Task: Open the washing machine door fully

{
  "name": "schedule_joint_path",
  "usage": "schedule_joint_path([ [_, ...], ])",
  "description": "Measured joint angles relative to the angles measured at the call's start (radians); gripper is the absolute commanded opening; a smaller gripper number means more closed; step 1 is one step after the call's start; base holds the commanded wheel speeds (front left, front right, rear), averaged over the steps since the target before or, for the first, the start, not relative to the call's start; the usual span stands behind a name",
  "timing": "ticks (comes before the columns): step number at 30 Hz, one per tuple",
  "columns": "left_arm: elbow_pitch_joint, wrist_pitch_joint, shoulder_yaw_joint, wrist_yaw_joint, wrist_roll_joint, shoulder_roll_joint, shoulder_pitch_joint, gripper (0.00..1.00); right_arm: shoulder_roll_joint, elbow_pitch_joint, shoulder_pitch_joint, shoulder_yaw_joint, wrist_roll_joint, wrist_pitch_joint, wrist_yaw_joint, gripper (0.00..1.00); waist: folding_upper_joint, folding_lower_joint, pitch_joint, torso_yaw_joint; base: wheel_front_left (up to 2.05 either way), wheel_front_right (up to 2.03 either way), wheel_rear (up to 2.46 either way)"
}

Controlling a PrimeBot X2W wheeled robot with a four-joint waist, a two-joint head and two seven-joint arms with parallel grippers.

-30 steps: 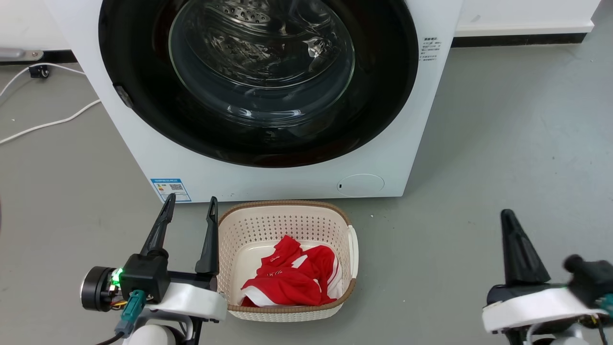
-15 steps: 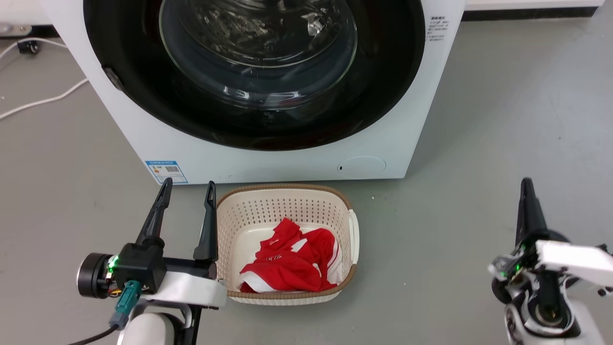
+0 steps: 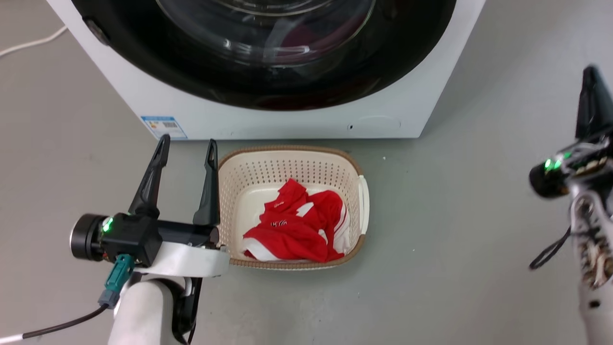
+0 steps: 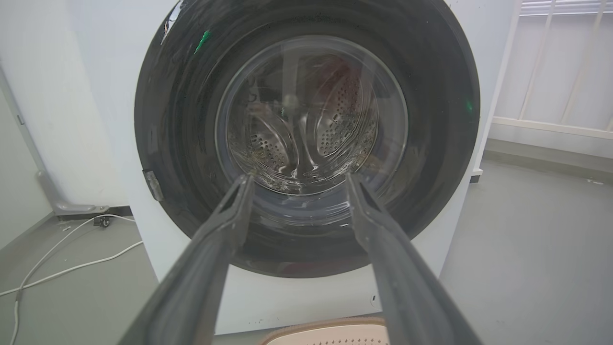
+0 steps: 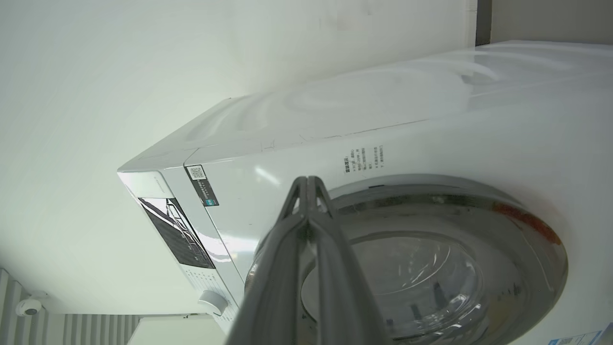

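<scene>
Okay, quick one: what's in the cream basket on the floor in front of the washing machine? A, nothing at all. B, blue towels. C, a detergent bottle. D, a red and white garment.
D: a crumpled red and white garment lies inside the basket, which sits on the floor in front of the washing machine.

Saw a smooth grey floor [image 3: 479, 215], matt and faintly speckled, evenly lit with only soft shadows. Found a white cable [image 4: 72, 268] snaking over it at the left, near a plain white wall [image 4: 43, 105] edged by a dark skirting [image 4: 122, 210]. Noted white upright bars [image 4: 565, 72] at the right above a pale sill [image 4: 550, 128]. Spotted a small dome camera [image 5: 28, 306] on a white surface.
</scene>
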Motion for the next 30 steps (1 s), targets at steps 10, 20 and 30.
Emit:
schedule_joint_path([
  [10,-0.044,0.0,-0.016,-0.011,-0.008,-0.001,-0.079,1.0,-0.164,0.216,-0.338,0.174,-0.045,0.125,0.0,0.0,0.0,0.0,0.123,0.039,0.0,0.0,0.0],
  [20,-0.081,0.0,-0.016,-0.017,-0.016,-0.001,-0.115,1.0,-0.195,0.424,-0.62,0.352,-0.112,0.223,0.0,0.0,0.0,0.0001,0.222,0.061,0.0,0.0,0.0],
  [30,-0.105,0.0,-0.021,-0.019,-0.017,-0.001,-0.134,1.0,-0.17,0.512,-0.758,0.441,-0.156,0.26,0.0,0.0,0.0,0.0001,0.278,0.074,0.0,0.0,0.0],
])
